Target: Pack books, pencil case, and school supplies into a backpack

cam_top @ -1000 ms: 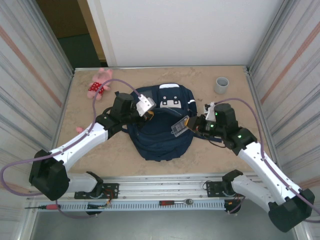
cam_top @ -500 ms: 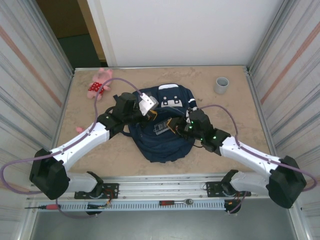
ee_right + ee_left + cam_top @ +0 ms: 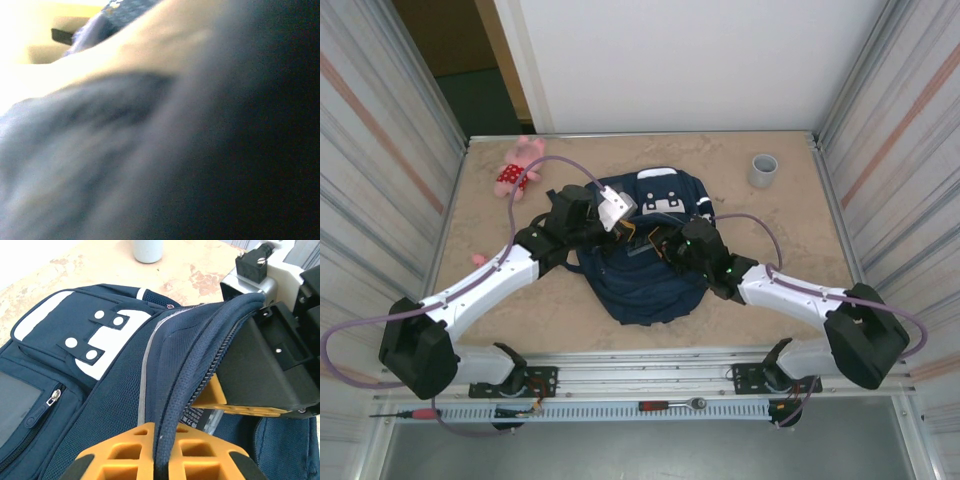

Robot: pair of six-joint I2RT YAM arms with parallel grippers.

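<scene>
We are observing the left tool with its orange fingers pressed together on the zipper rim of the backpack, holding that rim raised so that the mouth is standing open; the backpack is lying near the middle of the bench, white patches toward the far side. The right tool is reaching into the mouth under the raised rim; we cannot tell whether its fingers are spread or pinching, since fabric is covering them from above and its own camera is giving a dark blur. In the left wrist view a clear pack with dark print is lying just inside the mouth, beside an orange finger of the right tool; we are taking it for one of the school supplies. A grey cup and a pink plush toy are resting on the bench well apart from the backpack; neither belongs to the load. We are judging the packing to be near its end: this pack is going in, and the zipper is not yet closed.
</scene>
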